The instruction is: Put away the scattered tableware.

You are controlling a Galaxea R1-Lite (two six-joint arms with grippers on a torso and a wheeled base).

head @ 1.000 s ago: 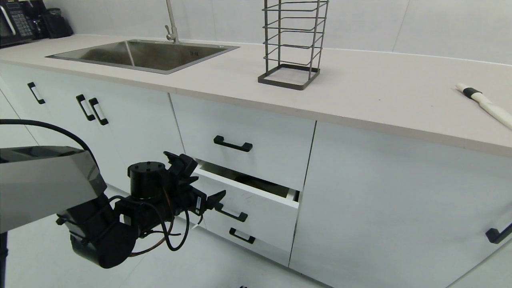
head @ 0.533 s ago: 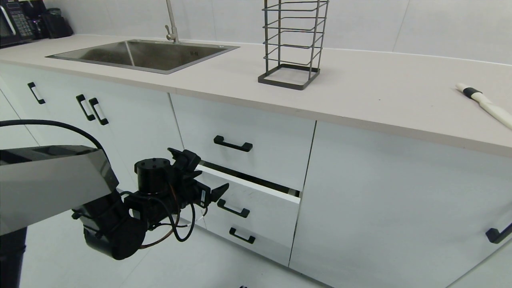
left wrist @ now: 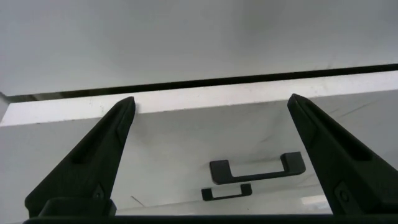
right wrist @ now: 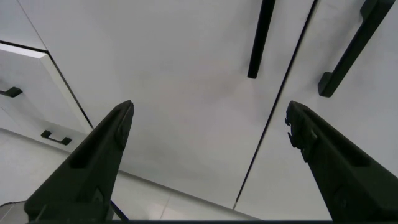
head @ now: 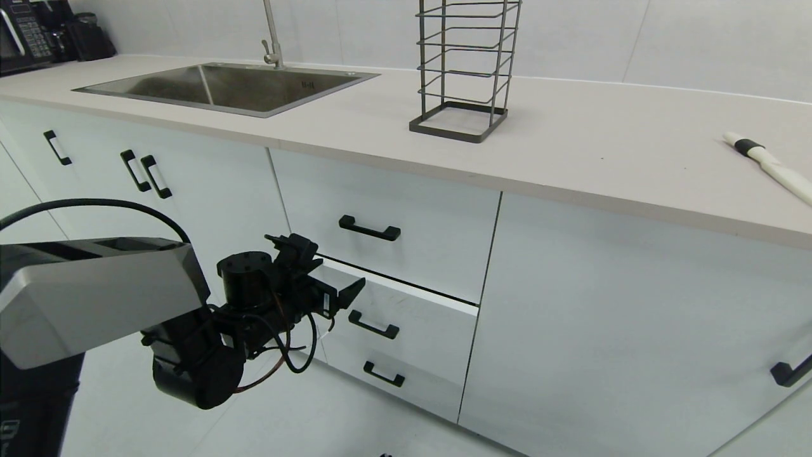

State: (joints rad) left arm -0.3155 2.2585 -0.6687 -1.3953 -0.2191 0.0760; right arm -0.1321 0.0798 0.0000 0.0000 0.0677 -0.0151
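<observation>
Drawer closing looks like the step in hand. The left end effector [head: 323, 270], released, spread wide and empty, hangs at the left top corner of the middle drawer [head: 412, 317]; I cannot tell if they touch. The drawer is nearly flush, with a thin dark slit along its top. Its front is a smooth matt white panel with a slim black bar handle [head: 373, 324]. A long, slim white utensil [head: 771, 166] with a black band lies on the pale matt bench [head: 602, 152], far right, not yet put away. Next, I judge: a short square push, then a reach for the utensil. The right end effector [right wrist: 208, 109], also released and empty, faces flat white cupboard doors [right wrist: 186, 74].
</observation>
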